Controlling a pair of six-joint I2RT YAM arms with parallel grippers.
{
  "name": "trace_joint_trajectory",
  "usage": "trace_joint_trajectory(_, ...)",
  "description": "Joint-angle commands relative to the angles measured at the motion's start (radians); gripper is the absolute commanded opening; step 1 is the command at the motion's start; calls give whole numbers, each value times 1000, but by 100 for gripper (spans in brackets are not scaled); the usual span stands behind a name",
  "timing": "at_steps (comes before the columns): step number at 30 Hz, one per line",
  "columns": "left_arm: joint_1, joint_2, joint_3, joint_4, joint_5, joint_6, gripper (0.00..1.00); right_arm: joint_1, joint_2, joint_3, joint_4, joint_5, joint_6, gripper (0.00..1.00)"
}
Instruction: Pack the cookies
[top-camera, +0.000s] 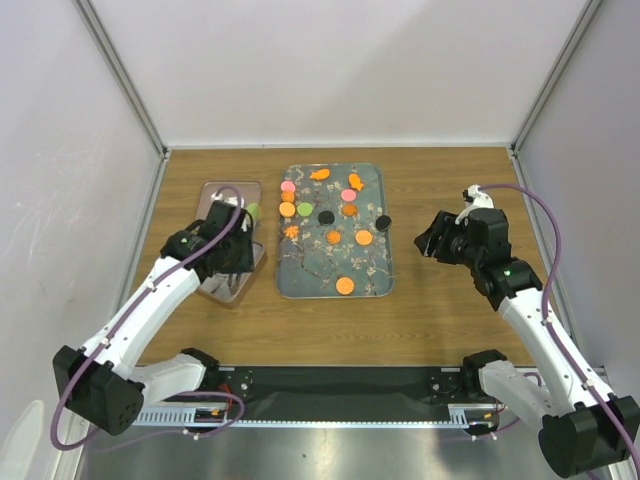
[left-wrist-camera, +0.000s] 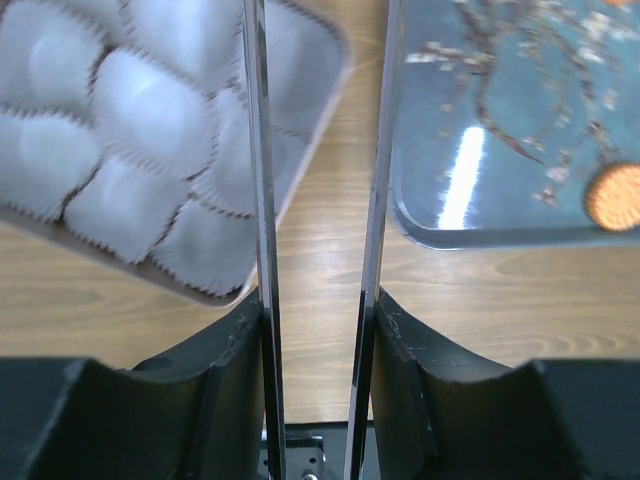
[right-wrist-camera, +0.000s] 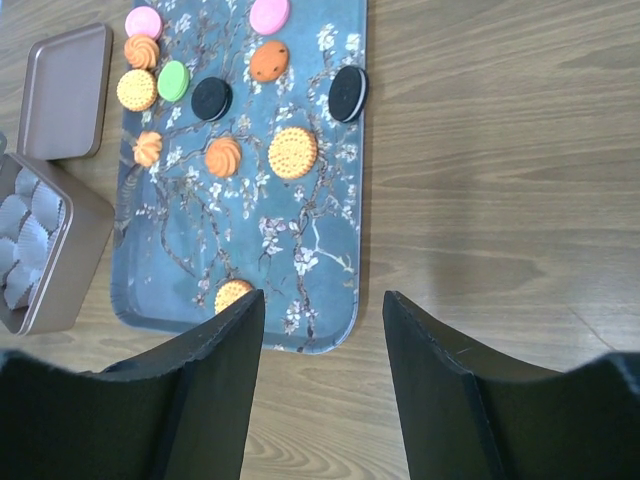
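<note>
- Surveying the top view: the cookies (top-camera: 364, 238) are lying scattered on the floral tray (top-camera: 310, 272), which is sitting mid-desk (top-camera: 440, 320) between the two arms with its long axis running away from the bases. An open tin (top-camera: 225, 286) is standing just left of the tray, with its lid (top-camera: 212, 195) lying beyond it. The left pincer (top-camera: 248, 258) is hovering over the tin's tray-side edge. The right pincer (top-camera: 426, 240) is hanging over bare desk, right of the tray.
- Checking the left wrist view: the left pincer (left-wrist-camera: 318, 200) is showing two thin blades parted, with nothing between them. It is pointing along the desk strip that separates the tin (left-wrist-camera: 300, 190), which is lined with white paper cups (left-wrist-camera: 140, 120), from the tray (left-wrist-camera: 480, 230). One orange disc (left-wrist-camera: 612, 196) is lying to the pincer's right, at the tray's near end. No cookie is showing in the cups visible here.
- Checking the right wrist view: the right pincer (right-wrist-camera: 322, 340) is standing wide and empty, aimed over the tray's near right corner. The cookies (right-wrist-camera: 292, 152) are lying ahead and to its left. A black sandwich cookie (right-wrist-camera: 348, 93) is perching on the tray's right rim, on this arm's side.
- Judging reach: the left arm is nearer the tin, and the right arm is nearer the orange disc and the rim cookie.
</note>
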Motion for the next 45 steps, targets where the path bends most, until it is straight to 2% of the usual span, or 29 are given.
trace_joint_trajectory(1,72,-26,-7,-17,23,-32,43,-4,7,-1,41,-37,-1,57)
trace_joint_trajectory(5,173,-25,-14,-46,28,-44,42,-4,15,-9,47,-51,0,57)
trace_joint_trajectory(14,299,-10,-32,-38,31,-55,42,-5,9,-18,49,-66,4,57)
trace_joint_trajectory(23,354,4,-67,-25,69,-52,42,-8,4,-29,59,-77,5,57)
trace_joint_trajectory(36,374,53,-101,32,65,-33,42,-13,-3,-35,61,-89,5,57)
trace_joint_trajectory(45,379,61,-104,52,78,-23,45,-13,-3,-38,62,-94,7,57)
